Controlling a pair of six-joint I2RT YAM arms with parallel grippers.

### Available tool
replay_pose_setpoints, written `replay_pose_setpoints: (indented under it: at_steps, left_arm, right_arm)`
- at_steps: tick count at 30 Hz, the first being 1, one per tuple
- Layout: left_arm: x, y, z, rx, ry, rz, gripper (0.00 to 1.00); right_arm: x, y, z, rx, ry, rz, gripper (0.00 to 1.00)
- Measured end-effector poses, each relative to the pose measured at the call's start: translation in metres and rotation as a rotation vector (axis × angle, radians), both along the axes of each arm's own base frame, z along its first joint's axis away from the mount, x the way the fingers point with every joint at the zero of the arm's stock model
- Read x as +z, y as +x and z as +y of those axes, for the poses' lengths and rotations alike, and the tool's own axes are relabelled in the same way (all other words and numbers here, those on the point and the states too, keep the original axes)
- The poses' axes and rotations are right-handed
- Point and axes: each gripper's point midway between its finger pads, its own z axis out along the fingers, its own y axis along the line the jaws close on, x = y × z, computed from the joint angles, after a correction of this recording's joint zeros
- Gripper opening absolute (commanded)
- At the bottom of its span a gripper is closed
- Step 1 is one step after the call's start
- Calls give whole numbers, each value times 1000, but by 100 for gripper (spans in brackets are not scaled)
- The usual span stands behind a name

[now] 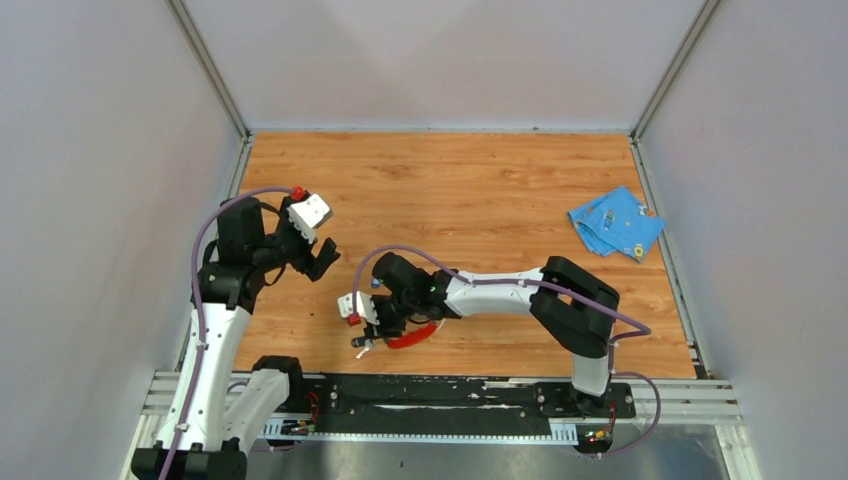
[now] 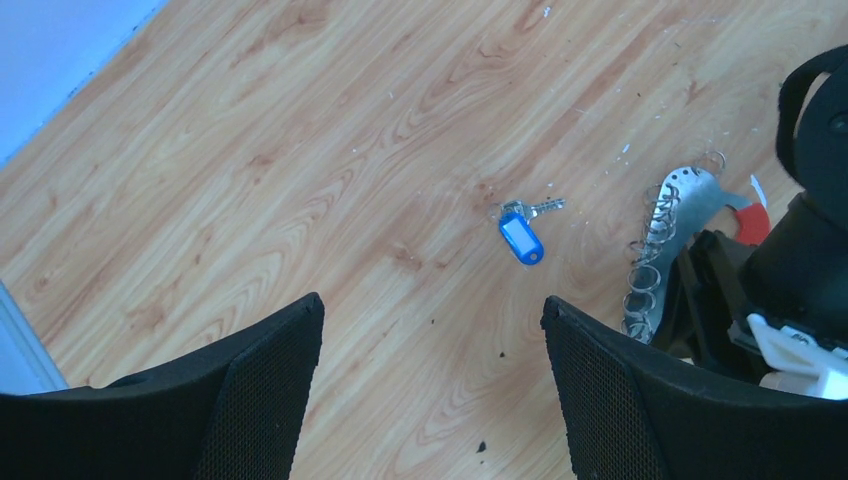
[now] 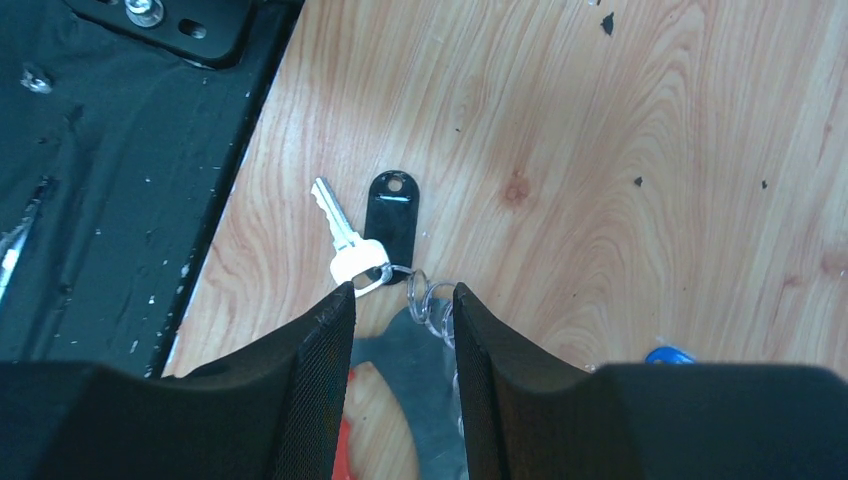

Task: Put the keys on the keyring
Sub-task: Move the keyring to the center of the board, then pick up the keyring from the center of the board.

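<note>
Left gripper (image 1: 318, 258): I have it raised over the left side of the table (image 1: 470, 185). Its fingers (image 2: 265, 400) are spread wide with nothing between them but bare wood.

Right gripper (image 3: 402, 292): It is low near the front edge, reaching across towards the left arm. Its fingers (image 3: 315, 390) stand a narrow gap apart.

Right grip: The grey end of the keyring (image 2: 682, 205) fills that gap. The pads cover its edges, so I cannot tell whether they pinch it or only straddle it.

Keyring: From the left wrist I see a silvery strip edged with small wire rings and a red part (image 2: 748, 225) behind it. Its lower end is cut off by the right gripper's black body.

Blue key (image 2: 521, 240): It lies flat on the wood, apart from the keyring and to its left. From the right wrist only a blue sliver shows past the finger.

Black key (image 3: 390, 218): It is on the wood just ahead of the right fingertips, its silver blade (image 3: 338, 240) angled beside the black head. The bow end runs under the left fingertip, and I cannot make out how it joins the ring there.

Top view: Both keys show, though very small, and the right wrist hides most of the keyring.

Blue cloth (image 1: 612, 222): It sits crumpled at the far right, well apart.
</note>
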Motion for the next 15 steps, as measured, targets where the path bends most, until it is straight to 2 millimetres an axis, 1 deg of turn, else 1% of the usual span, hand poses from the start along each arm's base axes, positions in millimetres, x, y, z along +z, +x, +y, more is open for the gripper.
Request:
replay_pose_setpoints:
  at_steps: [3,7,10,15]
  left_arm:
    - [1,0,1,9,-3,1,84]
    - [1,-1,1,12,-6,3,83]
    - [2,-1,1,13,-8,0,83]
    - [5,-3,0,9,-11,-15,82]
  right_arm:
    - [-6,1,4,24,-4,-26,42]
    - [-18,0,4,42,-28,-47,39]
    - [-33,3,2,38,-61,-59,33]
    - [-34,14,7,11,-53,-118,22]
